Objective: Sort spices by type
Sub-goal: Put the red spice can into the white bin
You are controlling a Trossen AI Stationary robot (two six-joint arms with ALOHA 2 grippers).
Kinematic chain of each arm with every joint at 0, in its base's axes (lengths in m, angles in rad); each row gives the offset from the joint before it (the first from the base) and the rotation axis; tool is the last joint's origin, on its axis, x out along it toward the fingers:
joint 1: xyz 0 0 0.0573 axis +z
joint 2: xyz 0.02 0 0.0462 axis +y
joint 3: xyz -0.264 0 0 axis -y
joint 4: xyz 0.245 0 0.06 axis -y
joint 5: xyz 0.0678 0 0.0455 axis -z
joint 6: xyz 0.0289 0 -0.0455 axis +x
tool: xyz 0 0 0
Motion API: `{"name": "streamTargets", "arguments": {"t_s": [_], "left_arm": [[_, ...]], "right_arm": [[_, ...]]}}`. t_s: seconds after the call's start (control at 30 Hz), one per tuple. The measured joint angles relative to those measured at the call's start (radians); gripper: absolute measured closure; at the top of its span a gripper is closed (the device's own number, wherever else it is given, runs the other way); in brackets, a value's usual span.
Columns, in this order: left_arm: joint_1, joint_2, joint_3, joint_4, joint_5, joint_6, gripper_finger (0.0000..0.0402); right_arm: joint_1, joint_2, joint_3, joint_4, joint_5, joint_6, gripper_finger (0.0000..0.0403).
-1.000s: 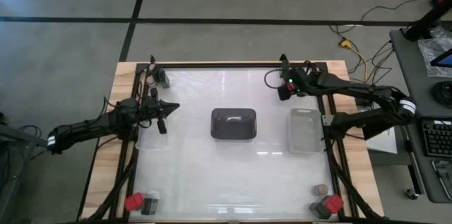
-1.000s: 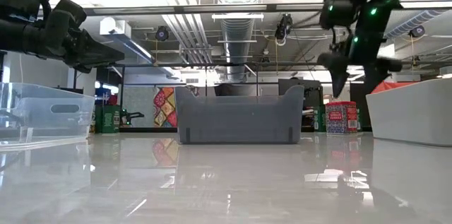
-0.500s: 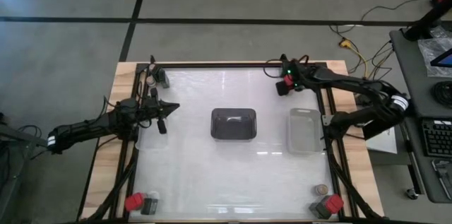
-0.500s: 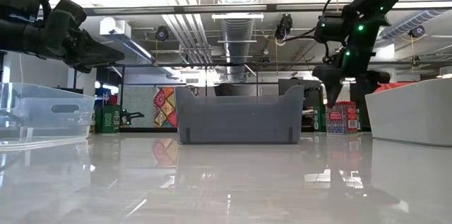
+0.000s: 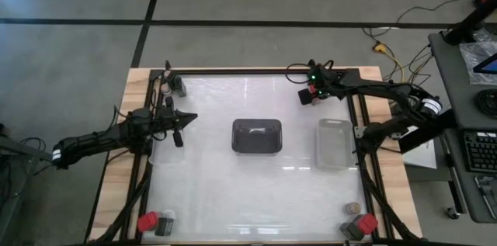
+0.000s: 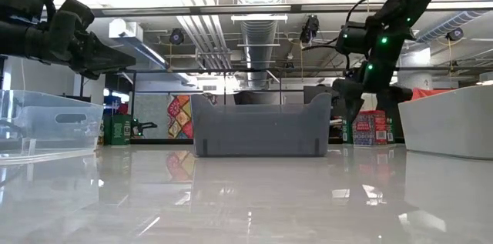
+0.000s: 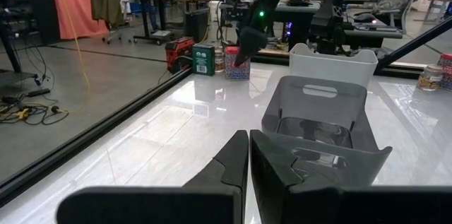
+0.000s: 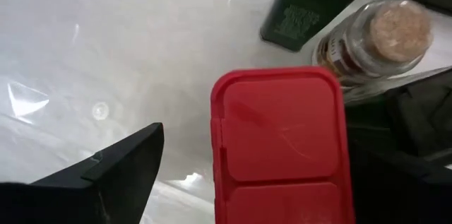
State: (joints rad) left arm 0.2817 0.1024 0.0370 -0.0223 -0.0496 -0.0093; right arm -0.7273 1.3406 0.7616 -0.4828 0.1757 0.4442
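At the table's far right corner stand three spices: a red-lidded block [image 8: 279, 146], a dark block [image 8: 296, 12] and a tan-topped round jar [image 8: 385, 37]. My right gripper [image 8: 261, 139] is open and points steeply down over the red block, one finger [image 8: 123, 164] well to one side and the other [image 8: 402, 125] close by its opposite side. I see no touch. In the high view this gripper [image 5: 307, 95] hangs by the far edge. My left gripper [image 5: 180, 122] is shut, level and holds nothing at the table's left, above a clear tray [image 5: 165, 151].
A dark tray [image 5: 256, 136] stands mid-table, with a clear tray [image 5: 335, 143] to its right. More spices stand at the far left corner [image 5: 175, 84], the near left corner [image 5: 154, 223] and the near right corner [image 5: 357, 223]. The black frame rail [image 5: 359, 122] runs close by the right arm.
My right gripper has come down and gone a little toward the table's left, closing in on the spices at the far right corner. It has rolled slightly and stays open. My left arm has kept still.
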Motion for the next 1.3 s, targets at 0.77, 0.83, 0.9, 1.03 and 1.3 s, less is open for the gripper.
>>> {"name": "streamTargets", "arguments": {"t_s": [0.77, 0.83, 0.9, 1.03, 1.3], "left_arm": [[0.000, 0.000, 0.000, 0.000, 0.000, 0.000, 0.0401], [0.000, 0.000, 0.000, 0.000, 0.000, 0.000, 0.0401], [0.000, 0.000, 0.000, 0.000, 0.000, 0.000, 0.0401], [0.000, 0.000, 0.000, 0.000, 0.000, 0.000, 0.0401], [0.000, 0.000, 0.000, 0.000, 0.000, 0.000, 0.0402]], "right_arm": [[0.032, -0.042, 0.000, -0.005, -0.002, 0.050, 0.0178], [0.060, -0.068, 0.014, -0.026, -0.004, 0.068, 0.0180], [0.099, -0.103, 0.033, -0.044, -0.012, 0.090, 0.0189], [0.230, -0.183, 0.073, -0.103, -0.038, 0.190, 0.0195], [0.624, -0.325, 0.252, -0.455, -0.048, 0.543, 0.0184]]}}
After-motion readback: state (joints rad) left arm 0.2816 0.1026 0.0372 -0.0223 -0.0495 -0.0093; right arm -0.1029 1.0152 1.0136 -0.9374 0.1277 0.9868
